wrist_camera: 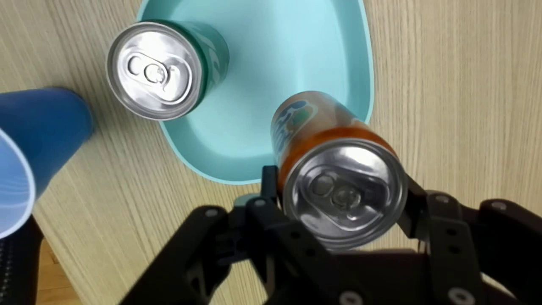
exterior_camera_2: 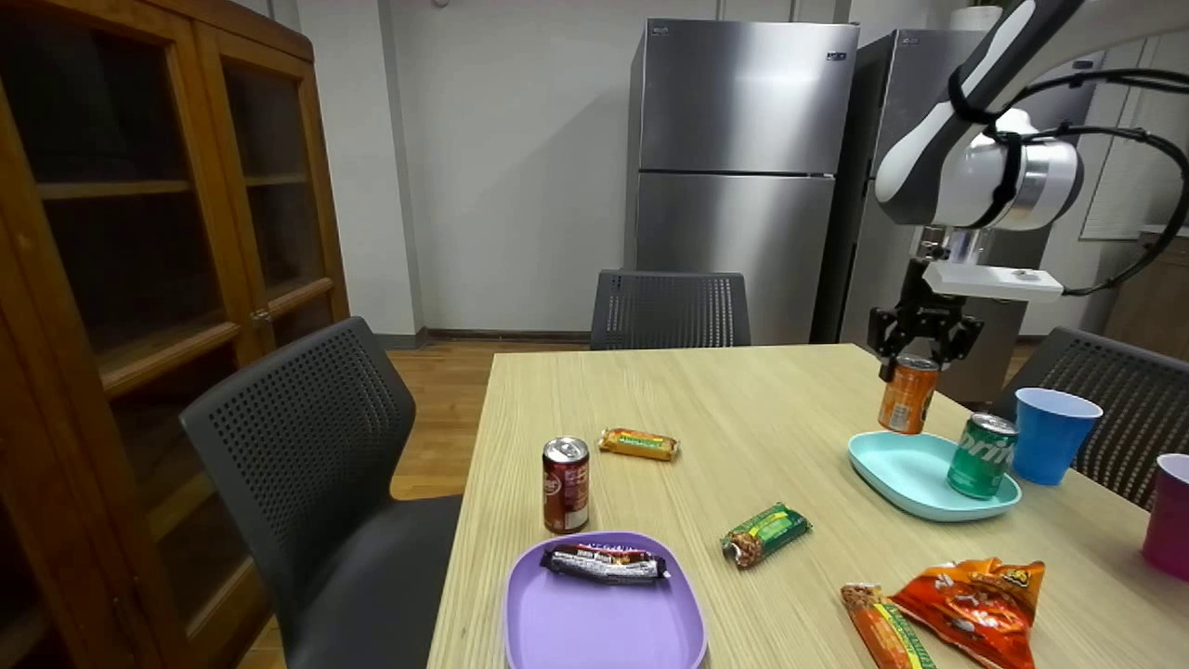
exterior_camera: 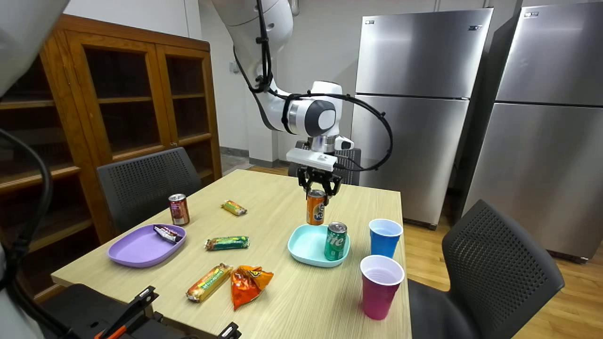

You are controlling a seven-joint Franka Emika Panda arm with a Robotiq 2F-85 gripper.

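Fingers point(wrist_camera: 269, 182) pinch the orange can point(exterior_camera: 314, 209) from both sides, high on its wall, just under the lid. It hangs over the edge of the teal tray point(wrist_camera: 228, 135): in the wrist view its body hides the tray's rim at about 5 o'clock. At 10 o'clock from it, the green can point(wrist_camera: 154, 72) stands upright inside the same tray, and the blue cup point(wrist_camera: 51, 118) sits outside the tray at 9 o'clock.

Handling this hold well would call for a squeeze firm enough for slick metal yet light enough not to crease a thin wall. With the grip so high, the base could swing, so any shift should be slow, with the can kept plumb. The green can seems the likeliest thing to be knocked; a drift toward 10 o'clock would bring the two together, so that side deserves most care. The raised rim deserves care too: whether the orange can's base is clear of it or just grazing it, I can't be sure from these angles.

As for the pose, the arm point(exterior_camera: 318, 117) slants in from 11 o'clock in an exterior view, bends at the wrist, and points the gripper point(exterior_camera: 317, 195) toward 6 o'clock above the table point(exterior_camera: 268, 197). The jaws stand apart by just the can's width, and the last link looks close to vertical in both exterior views, which suits an upright can.
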